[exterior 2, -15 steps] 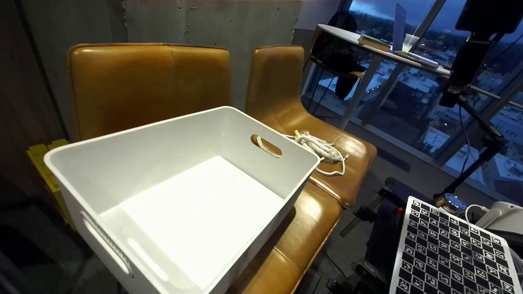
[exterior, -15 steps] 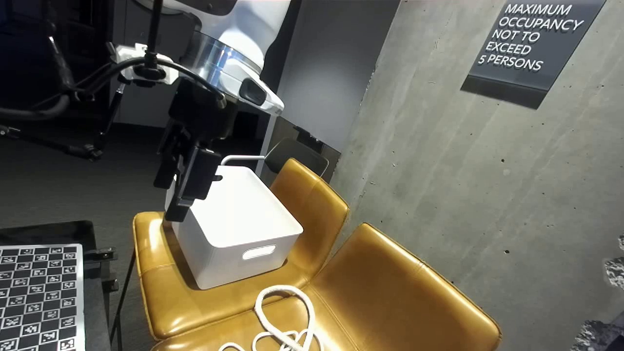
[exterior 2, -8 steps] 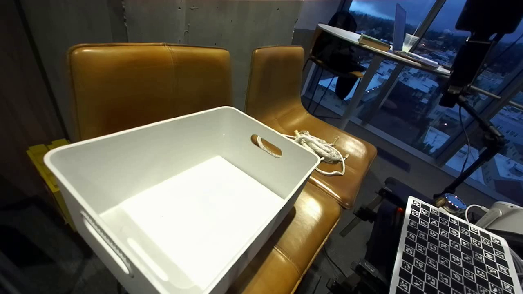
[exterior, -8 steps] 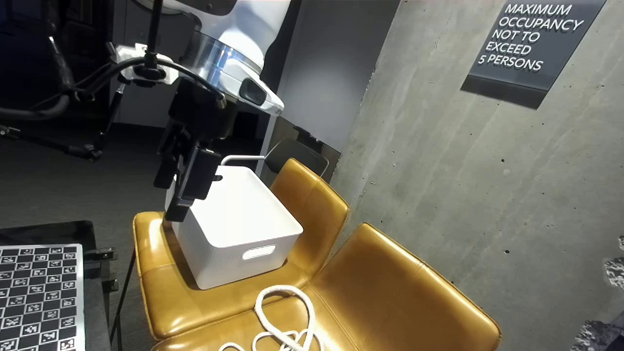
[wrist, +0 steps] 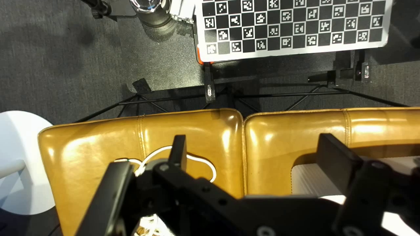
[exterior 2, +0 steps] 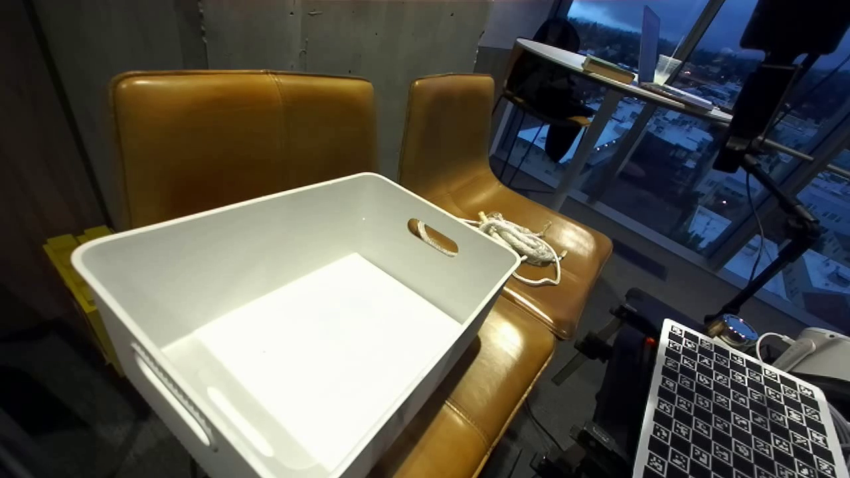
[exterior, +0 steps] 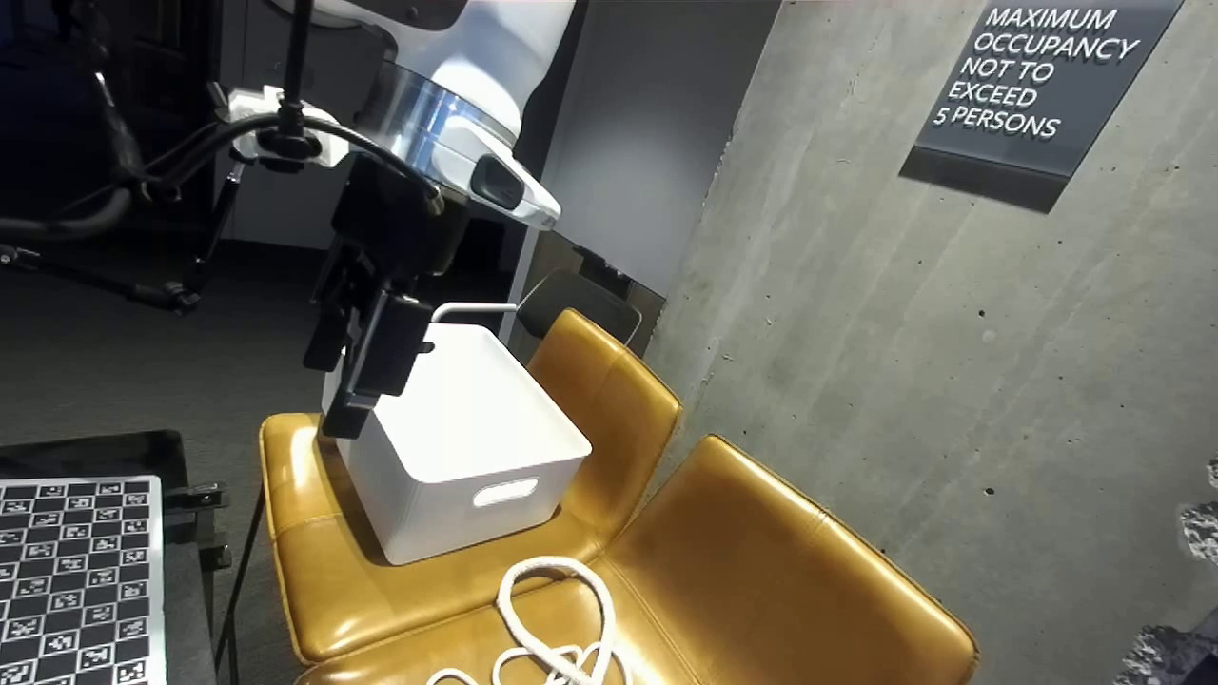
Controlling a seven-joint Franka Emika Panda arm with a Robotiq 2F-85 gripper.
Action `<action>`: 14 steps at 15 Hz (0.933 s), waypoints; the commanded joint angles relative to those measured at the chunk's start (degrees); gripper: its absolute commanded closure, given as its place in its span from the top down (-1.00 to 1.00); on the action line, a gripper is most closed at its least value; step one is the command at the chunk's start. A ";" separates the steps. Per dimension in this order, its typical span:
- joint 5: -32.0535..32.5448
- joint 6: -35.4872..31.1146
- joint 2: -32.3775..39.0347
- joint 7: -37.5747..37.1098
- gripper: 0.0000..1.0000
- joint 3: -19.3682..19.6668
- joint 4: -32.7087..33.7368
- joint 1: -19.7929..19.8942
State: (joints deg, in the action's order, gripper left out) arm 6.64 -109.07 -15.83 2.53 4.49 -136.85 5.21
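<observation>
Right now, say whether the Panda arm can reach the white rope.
Probably yes: its open gripper hangs empty, and the white rope lies uncovered on a tan chair seat, outside the white bin.

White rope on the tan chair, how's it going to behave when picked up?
The rope is probably floppy, since it lies in loose curves. It crosses over itself, so it may tangle when lifted. Heaped on the seat, it seems unlikely to roll.

White "MAXIMUM OCCUPANCY NOT TO EXCEED 5 PERSONS" on the dark sign (exterior: 1039, 100) on the concrete wall (exterior: 875, 352)
</observation>
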 commanded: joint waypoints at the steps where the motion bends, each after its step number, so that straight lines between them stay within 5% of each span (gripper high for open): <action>1: 0.01 0.08 0.01 -0.03 1.00 0.11 0.06 -0.13; 7: 0.92 -3.46 5.77 1.01 1.00 1.04 1.63 0.53; 14: -0.59 -26.36 18.05 0.56 1.00 3.84 2.70 2.88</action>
State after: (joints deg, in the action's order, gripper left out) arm 6.90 -127.94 -2.37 2.96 7.49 -136.16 7.26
